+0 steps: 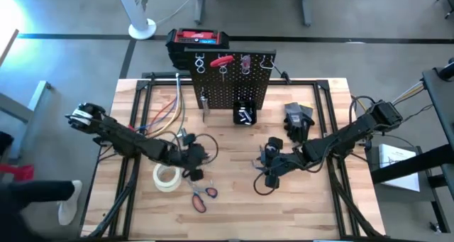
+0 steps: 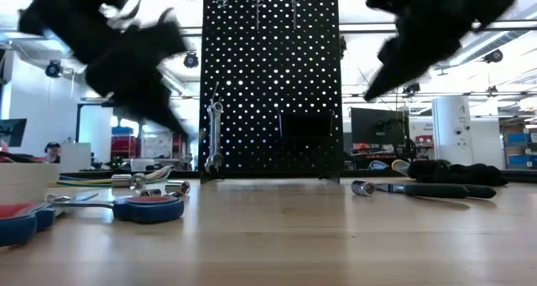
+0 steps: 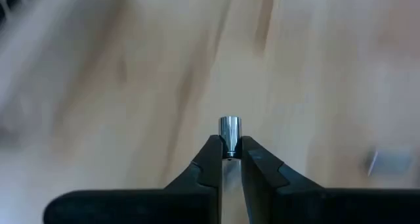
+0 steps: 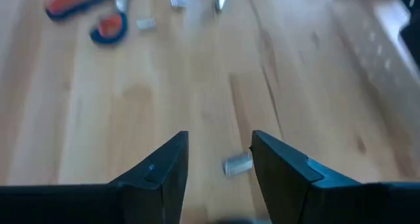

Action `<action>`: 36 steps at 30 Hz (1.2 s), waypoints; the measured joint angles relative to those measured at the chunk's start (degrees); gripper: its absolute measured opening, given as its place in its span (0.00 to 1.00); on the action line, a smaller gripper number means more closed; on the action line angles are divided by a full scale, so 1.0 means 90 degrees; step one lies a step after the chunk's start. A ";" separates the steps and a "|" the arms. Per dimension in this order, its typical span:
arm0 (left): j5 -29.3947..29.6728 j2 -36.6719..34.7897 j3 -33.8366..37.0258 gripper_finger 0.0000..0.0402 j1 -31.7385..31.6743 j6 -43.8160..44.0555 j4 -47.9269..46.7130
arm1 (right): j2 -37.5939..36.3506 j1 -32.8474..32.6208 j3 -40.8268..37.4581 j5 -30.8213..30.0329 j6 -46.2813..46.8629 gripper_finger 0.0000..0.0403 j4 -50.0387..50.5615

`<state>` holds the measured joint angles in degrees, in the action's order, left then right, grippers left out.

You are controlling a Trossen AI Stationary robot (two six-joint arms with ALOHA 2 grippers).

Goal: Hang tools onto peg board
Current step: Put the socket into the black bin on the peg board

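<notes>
The left pincer (image 3: pixel 230 152) was clamped on a small silver socket (image 3: pixel 230 133), the little cylinder standing up out of the fingertips, its long axis in line with the fingers. In the high view that pincer (image 1: pixel 193 157) hung over the left half of the desk (image 1: pixel 234 206), just beyond the white tape roll (image 1: pixel 167 178) and the red-handled scissors (image 1: pixel 202 197). The peg board (image 1: pixel 225 82) stood upright at the desk's far edge, its small black bin (image 1: pixel 245 113) low on its face, beyond and to the right of the left pincer; the left arm looked the better placed to carry the socket there.

The right pincer (image 4: pixel 220 155) stood over the desk's right half with its fingers apart and holding nothing; a second silver socket (image 4: pixel 237 164) lay on its side on the wood between the fingertips, close to one finger, its long axis crosswise to the fingers and slightly skewed. Seen from above, that pincer (image 1: pixel 272 164) lay nearer this socket than the left one did. To judge by the gap, a pinch across the socket's ends was the likely next step for the right arm, with a risk of the piece rolling away.
</notes>
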<state>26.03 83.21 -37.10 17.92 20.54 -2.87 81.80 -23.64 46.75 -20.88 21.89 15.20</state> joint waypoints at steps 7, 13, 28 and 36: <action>-0.0711 -0.0117 -0.0439 0.06 -0.1200 -0.1323 0.1740 | 0.0000 -0.0116 -0.0615 -0.0005 0.0830 0.35 -0.0066; -0.0921 0.0203 -0.0977 0.06 -0.2189 -0.1653 0.2061 | 0.0000 -0.0266 -0.1087 -0.0034 0.1404 0.32 -0.0320; -0.1547 0.1635 -0.2167 0.09 -0.3175 -0.1479 0.2685 | 0.0000 -0.0310 -0.1584 -0.0185 0.2054 0.35 -0.1187; -0.1043 0.1935 -0.2393 0.24 -0.3173 -0.1321 0.2590 | 0.0000 -0.0556 -0.1589 -0.0185 0.2469 0.45 -0.1187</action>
<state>16.64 100.63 -58.64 -10.63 8.65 20.44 81.80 -28.65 32.45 -22.55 44.11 4.51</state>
